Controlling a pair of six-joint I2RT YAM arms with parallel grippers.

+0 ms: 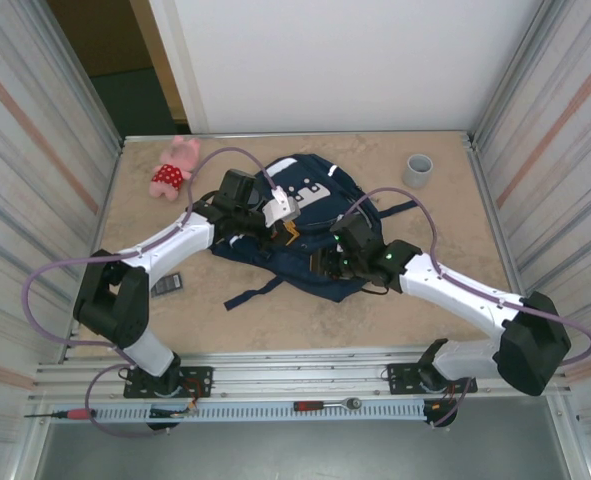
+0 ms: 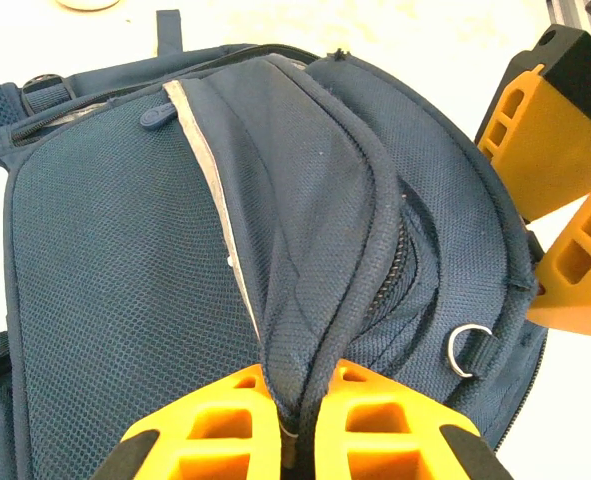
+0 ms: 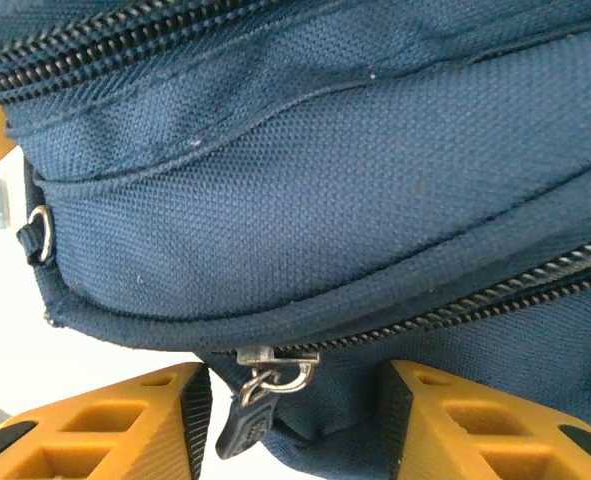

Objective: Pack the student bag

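The student bag, navy blue with white patches, lies flat in the middle of the table. My left gripper sits over its upper part. In the left wrist view that gripper is shut on a raised fold of the bag's fabric, beside a zipper. My right gripper is at the bag's right edge. Its orange fingers stand open on either side of a metal zipper slider, whose dark pull tab hangs between them untouched.
A pink plush toy lies at the back left and a grey cup at the back right. A small dark flat object rests by the left arm. Corrugated walls close both sides. Tools lie on the front rail.
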